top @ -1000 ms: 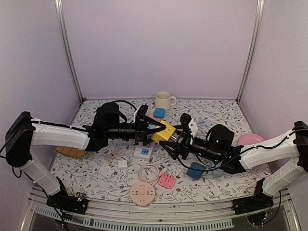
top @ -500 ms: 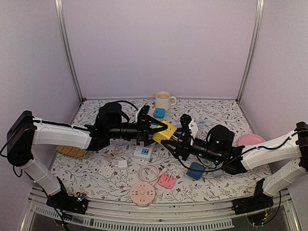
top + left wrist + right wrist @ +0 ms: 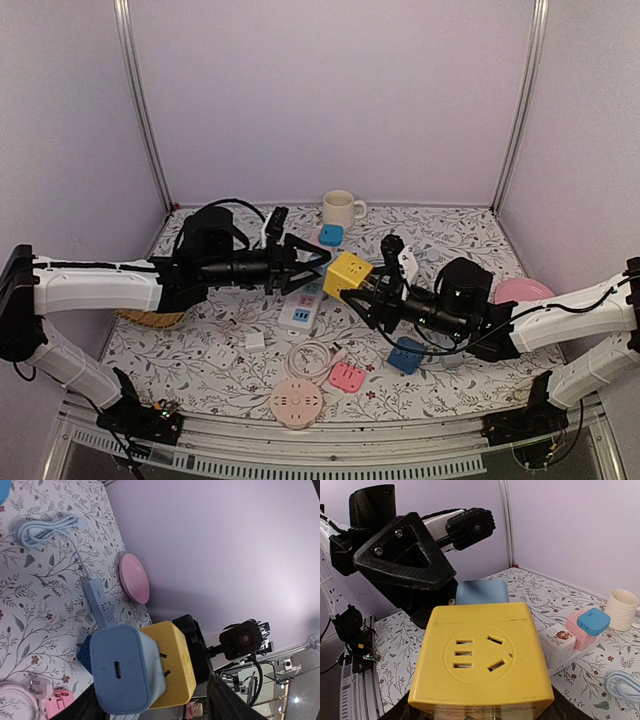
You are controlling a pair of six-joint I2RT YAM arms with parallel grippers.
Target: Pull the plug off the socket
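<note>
A yellow cube socket [image 3: 347,274] is held above the table's middle by my right gripper [image 3: 368,292], which is shut on it; it fills the right wrist view [image 3: 480,655]. A light blue plug [image 3: 122,667] sits against the cube's far face, beside two slanted slots. Its prongs are hidden, and only its top shows in the right wrist view [image 3: 481,592]. My left gripper [image 3: 318,262] is open. Its fingers stand either side of the plug, and the right finger [image 3: 230,700] is clear of it.
On the floral table are a white mug [image 3: 341,209] at the back, a pink plate [image 3: 520,290] at the right, a white power strip [image 3: 298,315], a coiled white cable [image 3: 310,358], a round pink socket [image 3: 296,402], a small pink socket [image 3: 347,377] and a blue cube [image 3: 407,355].
My left arm has drawn back to the left and its fingers still stand about as wide apart. The right gripper has carried the yellow cube slightly right.
</note>
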